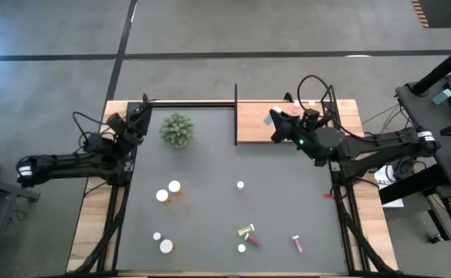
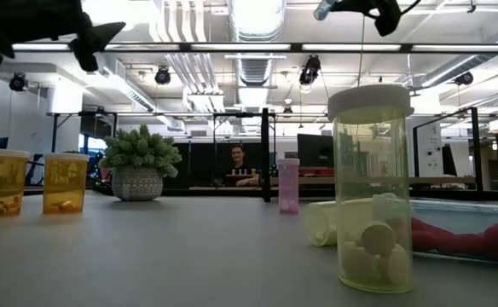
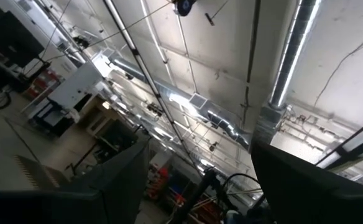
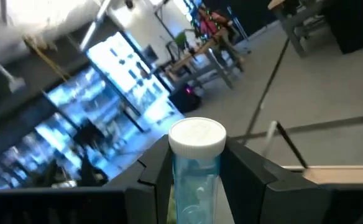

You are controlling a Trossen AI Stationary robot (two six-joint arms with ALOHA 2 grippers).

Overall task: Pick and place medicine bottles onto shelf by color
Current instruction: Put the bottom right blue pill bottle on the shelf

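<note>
Right gripper (image 4: 194,180): raised over the shelf at the table's far right; dark fingers closed narrowly on a small clear-blue plastic vial with a white cap (image 4: 196,163), held tilted, pinched on its body just below the cap.
Left gripper (image 1: 137,116): moving at the far left corner, near the plant; fingers spread wide, nothing between them.
Shelf: flat light-brown wooden board edged by thin black rods (image 1: 253,122); white-capped bottles stand at its back edge.
Plant: fuzzy green ball in a grey pot (image 1: 177,130), far left of the dark grey tabletop (image 1: 210,193); not part of the sort.
Orange bottles: two larger amber cylinders with white caps (image 1: 168,191), left of centre, standing just beside each other.
Small vials: yellow-green (image 1: 245,229) and red (image 1: 252,241) lying close together near the front edge; pink (image 1: 296,244) lying to their right.
Handling, judged: light, rigid, smooth-walled plastic; likely slippery and quick to tip. Best taken mid-body across the cylinder; lying ones may roll.
</note>
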